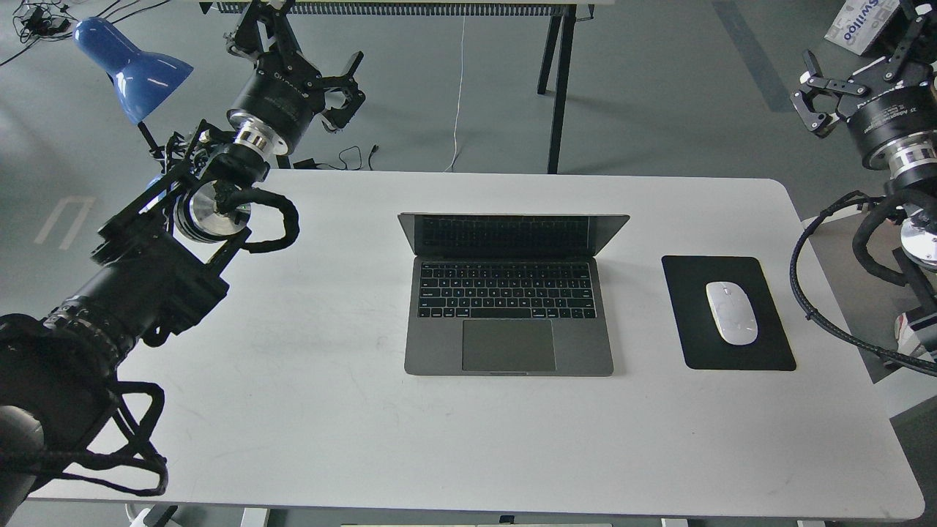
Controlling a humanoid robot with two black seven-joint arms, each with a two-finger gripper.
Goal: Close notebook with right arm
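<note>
From the head view I see the notebook [509, 307] lying open at the middle of the white tabletop [307, 410], screen dark. Near the right edge a white mouse [730, 312] rests on a black mouse pad [688, 329]. My right end effector [818, 99] hangs released beyond the far right corner, well apart from the notebook. My left end effector [344, 91] hovers past the far left corner, fingers spread, beside a blue lamp [132, 69].
</note>
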